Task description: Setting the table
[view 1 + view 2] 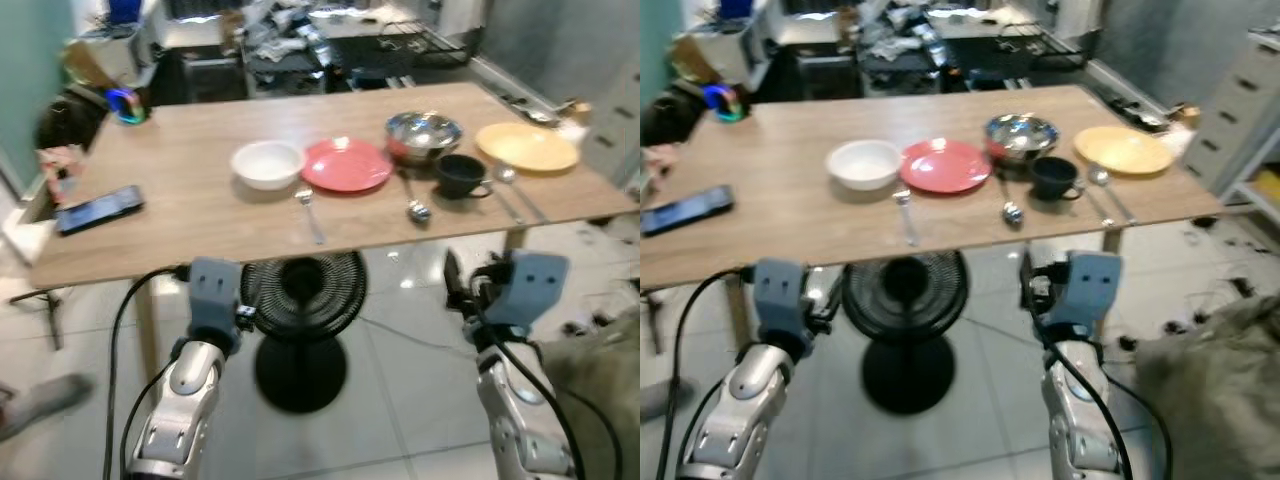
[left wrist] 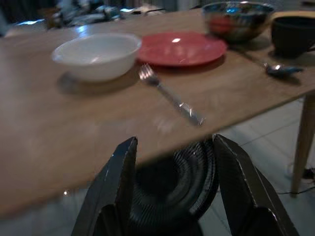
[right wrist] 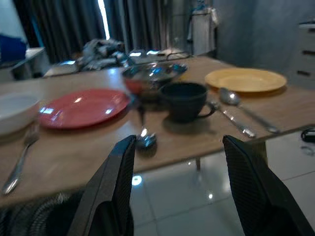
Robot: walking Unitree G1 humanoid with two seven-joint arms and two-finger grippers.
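1. Nearest the head camera, the left gripper and the right gripper hung low in front of the wooden table, below its near edge; each had its two black fingers spread wide apart and held nothing.
2. Under the table, between the two arms, stood a black round floor fan on a dark base.
3. At the table's far left lay a dark smartphone, near the left edge, with a black object carrying a glowing blue ring further back at the far corner.
4. Toward the middle sat a white bowl, empty as far as could be seen, just beside a red plate on its right.
5. A fork lay in front of the gap between bowl and plate, its handle pointing at the near edge.
6. Right of the red plate stood a shiny steel bowl, with a black cup just in front of it and slightly to its right.
7. A spoon lay in front of the steel bowl, left of the cup.
8. Further right, a second spoon and what looked like a knife lay side by side near the table's edge.
9. At the far right rested a yellow plate, behind that cutlery.
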